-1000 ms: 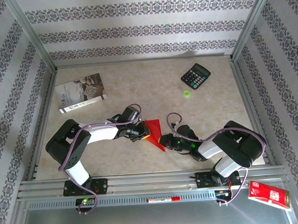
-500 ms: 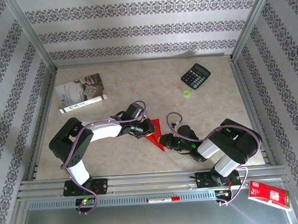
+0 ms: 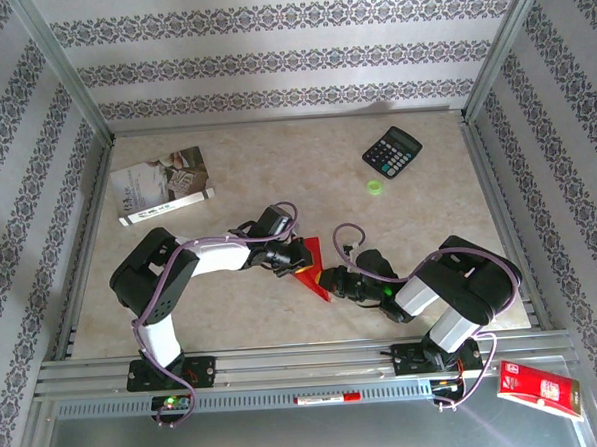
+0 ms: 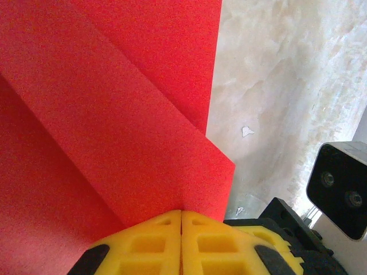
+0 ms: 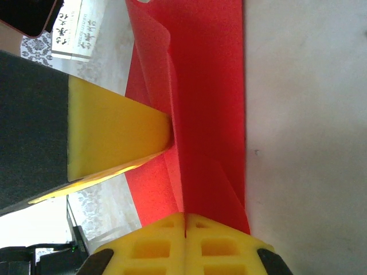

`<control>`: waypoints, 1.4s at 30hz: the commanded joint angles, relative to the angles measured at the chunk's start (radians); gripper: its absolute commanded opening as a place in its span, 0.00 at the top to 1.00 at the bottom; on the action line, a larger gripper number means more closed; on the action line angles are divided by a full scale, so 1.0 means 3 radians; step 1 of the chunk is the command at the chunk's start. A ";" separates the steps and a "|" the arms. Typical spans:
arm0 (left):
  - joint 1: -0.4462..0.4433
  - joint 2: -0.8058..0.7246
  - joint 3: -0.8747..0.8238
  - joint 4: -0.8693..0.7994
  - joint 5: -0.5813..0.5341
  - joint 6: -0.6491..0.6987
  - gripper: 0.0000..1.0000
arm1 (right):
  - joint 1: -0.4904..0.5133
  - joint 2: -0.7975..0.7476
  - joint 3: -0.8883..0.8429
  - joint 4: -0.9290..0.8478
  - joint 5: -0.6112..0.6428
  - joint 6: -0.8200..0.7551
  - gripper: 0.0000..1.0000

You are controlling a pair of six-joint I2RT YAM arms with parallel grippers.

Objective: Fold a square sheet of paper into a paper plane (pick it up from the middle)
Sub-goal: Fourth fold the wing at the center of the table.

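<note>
A fold is judged to be in hand. The square sheet of paper (image 3: 312, 266) is found between the two arms, near the front middle of the desk (image 3: 398, 218). It is already doubled into overlapping layers with a slanted edge, as is seen from the left wrist.

The left claw (image 4: 182, 213) is closed, its yellow pads (image 4: 149, 240) pressed together on the paper's edge. The right claw (image 5: 185, 215) is likewise clamped on the paper, at the near end of a long crease. No finished dart is yet formed. Whether the sheet is lifted clear of the desk cannot be told.

For the next move, one grip is probably to be held firm while the other is shifted or drawn along the crease, so that the layers are aligned and the thin paper is not torn.
</note>
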 commanded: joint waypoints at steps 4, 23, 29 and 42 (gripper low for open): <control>-0.0032 0.0119 0.0083 0.0094 0.0034 0.0090 0.92 | -0.0028 0.0148 -0.0074 -0.0315 0.0177 0.0017 0.98; -0.0011 0.0231 0.0071 0.0059 0.0011 0.0137 0.92 | -0.0034 0.0180 -0.0090 -0.0324 0.0178 0.0044 0.94; -0.0011 0.0271 0.0041 -0.0011 -0.0031 0.0206 0.92 | -0.0031 0.0063 -0.0088 -0.0399 0.0162 0.0021 0.90; -0.0009 0.0281 -0.0014 -0.0009 -0.0045 0.0228 0.92 | 0.0010 -0.0424 -0.0181 -0.0835 0.0211 -0.0016 0.88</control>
